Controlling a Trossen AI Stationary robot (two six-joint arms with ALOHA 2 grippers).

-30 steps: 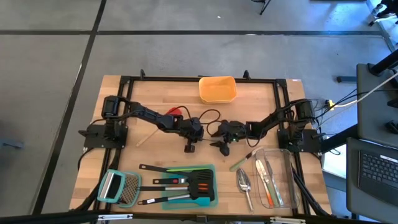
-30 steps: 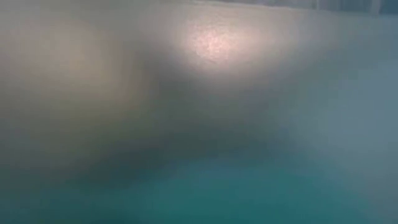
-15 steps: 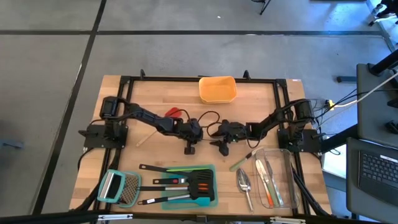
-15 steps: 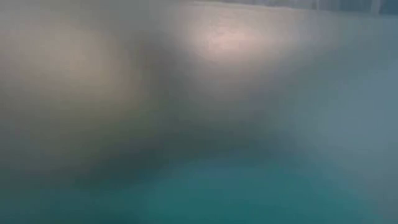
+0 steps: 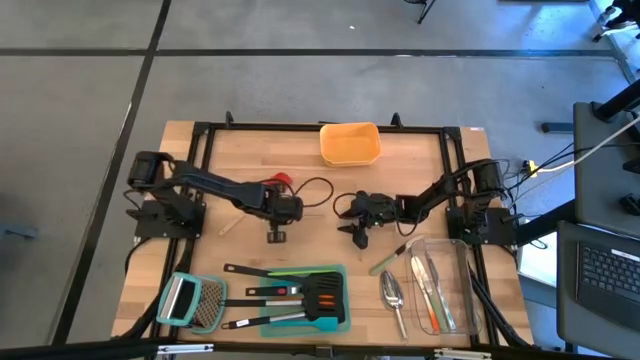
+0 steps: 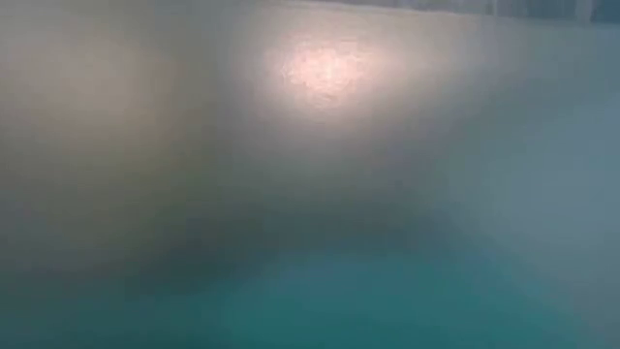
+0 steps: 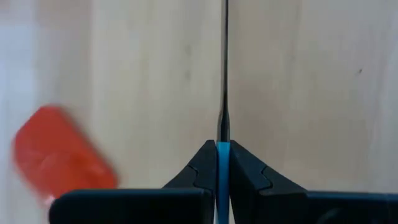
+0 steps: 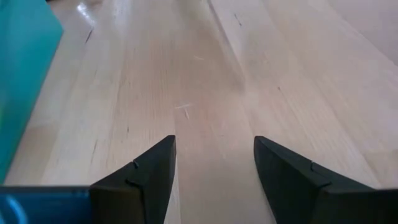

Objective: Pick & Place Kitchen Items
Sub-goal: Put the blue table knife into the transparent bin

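On my wooden table [image 5: 250, 140], the left end effector [image 5: 275, 235] sits clenched on a thin tool beside a red spatula [image 5: 281, 181]. The right end effector [image 5: 358, 240] is partly open, empty. Black turners [image 5: 322, 297] lie on the teal tray [image 5: 345, 322].

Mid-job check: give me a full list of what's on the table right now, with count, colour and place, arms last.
Shallow plastic bin: one, orange, far edge, middle.
Flat plastic tray: one, teal, near edge, holding black turners.
Flat metal grater: one, light-blue handle, near-left corner.
Clear plastic container: one, near right, holding cutlery.
Silver scoop: one, left of the clear container.
Slim green spatula: one, beside that container.
Red spatula: one, by the left tool.
Left tool: shut, mid-table.
Right tool: open, mid-table.
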